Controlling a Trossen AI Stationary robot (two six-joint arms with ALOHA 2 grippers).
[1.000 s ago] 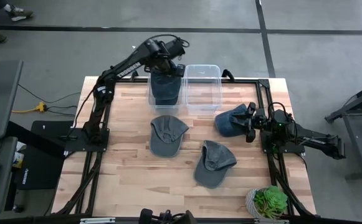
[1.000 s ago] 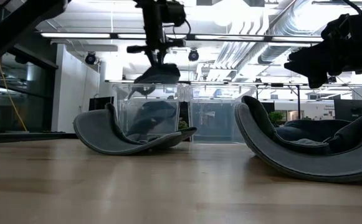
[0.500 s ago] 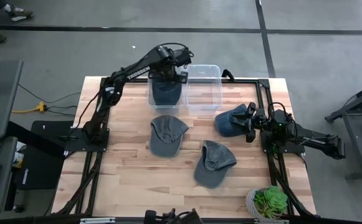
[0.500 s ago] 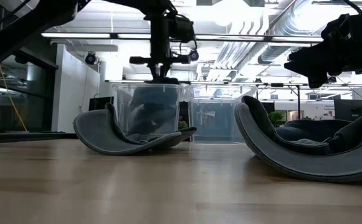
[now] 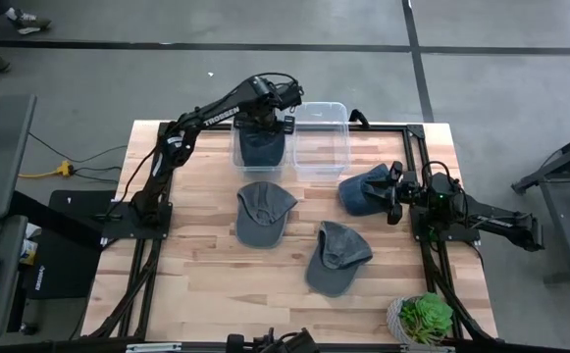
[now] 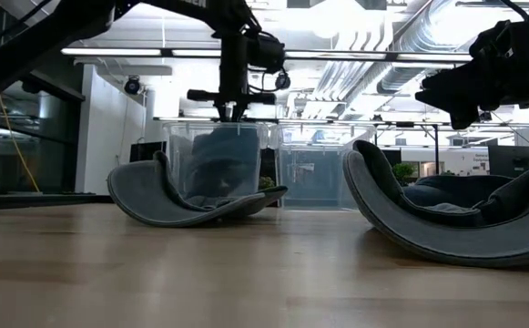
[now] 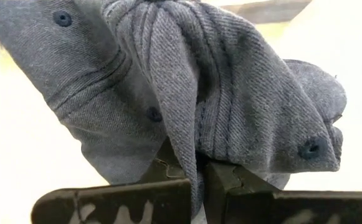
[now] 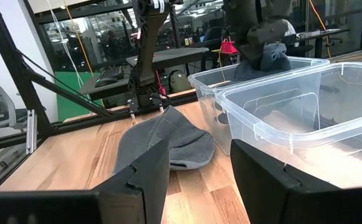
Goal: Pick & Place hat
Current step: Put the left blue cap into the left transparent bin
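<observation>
Two clear plastic bins stand side by side at the far edge of the pale wooden-plank bench (image 5: 196, 255), and the left gripper (image 5: 265, 116) hangs over the left bin (image 5: 237, 152), its fingers pinched on a fold of a grey cloth cap (image 7: 218, 106) that sits down inside that bin. The right bin (image 5: 320, 137) holds nothing. Two more grey caps and a blue one lie on the planks: one (image 5: 262, 211) near the middle just in front of the left bin, one (image 5: 336, 257) nearer the front edge, and the blue one (image 5: 363, 188) beside the right bin, close to the right gripper (image 5: 394, 192), which waits by the right edge with its fingers spread. A small green potted plant (image 5: 424, 318) stands at the front right corner. Around the bench lies grey concrete floor (image 5: 481, 78) with dark lines; the low view shows ceiling ducts (image 6: 373, 36) and strip lights beyond.
</observation>
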